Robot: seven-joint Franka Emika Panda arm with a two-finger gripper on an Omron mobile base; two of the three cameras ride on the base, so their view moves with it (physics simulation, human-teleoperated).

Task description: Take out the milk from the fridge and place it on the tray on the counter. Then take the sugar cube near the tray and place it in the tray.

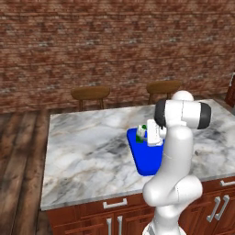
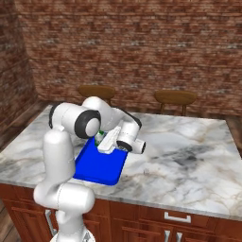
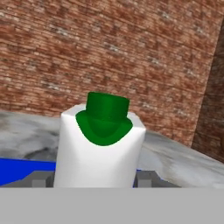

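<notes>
walls: red-brown brick wall [image 1: 114, 46] behind
floor: dark wooden plank floor [image 1: 20, 156]
furniture: two wooden chairs [image 1: 91, 94] [image 1: 163, 87] at the island's far edge

We find the milk [image 3: 99, 151], a slim white carton with a green patch and a green round cap, standing upright on the tray [image 1: 146, 160], near its far end. In the left base view the milk [image 1: 140, 132] is partly hidden. The tray is flat, bright blue, rectangular with rounded corners, and rests on the counter [image 1: 87, 156], a grey-white veined marble top over red-brown cabinets with silver handles. We see the tray [image 2: 97, 165] lying nearer the counter's front edge. We cannot make out the sugar cube with any certainty.
</notes>
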